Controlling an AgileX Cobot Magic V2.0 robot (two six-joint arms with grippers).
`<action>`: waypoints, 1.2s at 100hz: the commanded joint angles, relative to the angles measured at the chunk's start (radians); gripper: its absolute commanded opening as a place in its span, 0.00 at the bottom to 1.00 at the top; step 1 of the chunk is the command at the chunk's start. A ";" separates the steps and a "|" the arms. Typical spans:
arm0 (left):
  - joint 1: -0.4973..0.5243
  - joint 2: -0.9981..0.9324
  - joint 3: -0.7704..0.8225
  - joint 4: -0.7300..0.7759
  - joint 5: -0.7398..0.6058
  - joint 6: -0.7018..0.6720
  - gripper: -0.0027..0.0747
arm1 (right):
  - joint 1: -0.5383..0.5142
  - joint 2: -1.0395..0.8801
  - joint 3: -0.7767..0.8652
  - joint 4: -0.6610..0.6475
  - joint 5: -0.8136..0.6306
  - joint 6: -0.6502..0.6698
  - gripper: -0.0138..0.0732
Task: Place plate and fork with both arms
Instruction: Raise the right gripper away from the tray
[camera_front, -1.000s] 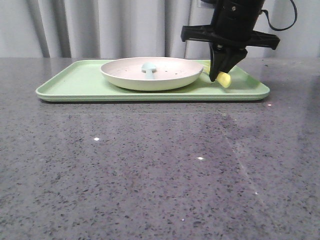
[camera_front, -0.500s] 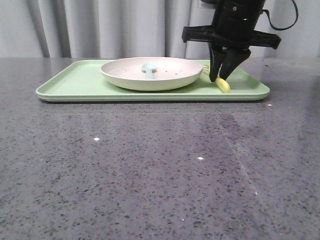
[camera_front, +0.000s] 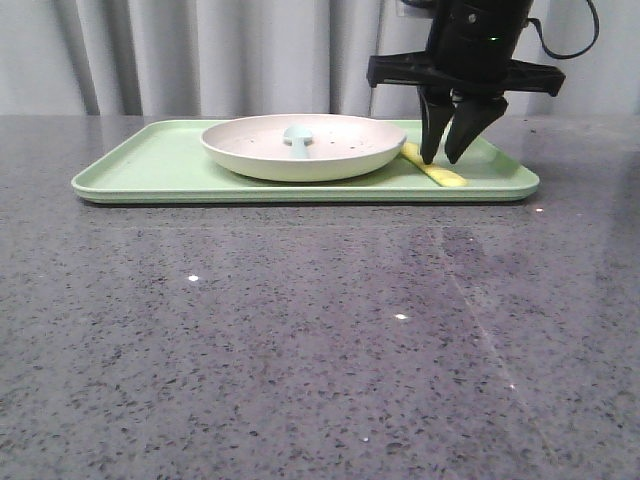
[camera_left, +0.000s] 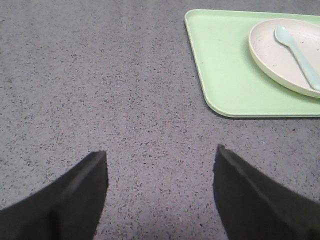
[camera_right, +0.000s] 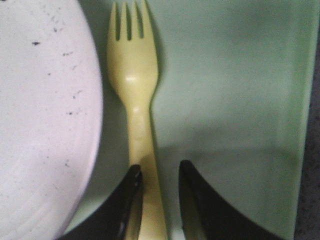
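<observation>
The plate (camera_front: 303, 146) sits on the light-green tray (camera_front: 150, 165), roughly at the tray's middle, with a pale blue spoon (camera_front: 298, 138) lying inside it; the tray rests on the speckled grey surface (camera_front: 300, 330) in front of a grey curtain (camera_front: 200, 55). The fork (camera_front: 433, 168) lies flat on the tray just beside the plate's right rim, its handle toward the tray's near edge. In the right wrist view the fork (camera_right: 134, 100) is seen lengthwise, its tines away from the fingers, close to the plate's edge (camera_right: 45, 115) without clearly touching it. The right gripper (camera_front: 449, 158) hangs over the fork's handle with its fingers (camera_right: 197, 200) parted; the handle runs between them, hard against one finger and apart from the other, so the fork is not clamped. In the front view the fingertips stand just above the fork. The left gripper (camera_left: 160, 165) shows only in its own wrist view, with its fingers (camera_left: 80, 195) spread wide over bare surface and holding nothing, the tray's corner (camera_left: 220, 75) and the plate with its spoon (camera_left: 297, 50) some way off from it.
</observation>
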 joint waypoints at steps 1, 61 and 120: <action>0.001 0.004 -0.028 -0.004 -0.079 -0.011 0.60 | -0.006 -0.076 -0.023 -0.026 -0.025 -0.012 0.40; 0.001 0.004 -0.028 -0.004 -0.079 -0.011 0.60 | -0.006 -0.445 0.132 -0.274 -0.055 -0.012 0.40; 0.001 0.004 -0.028 -0.004 -0.079 -0.011 0.60 | -0.006 -1.094 0.761 -0.476 -0.107 0.172 0.40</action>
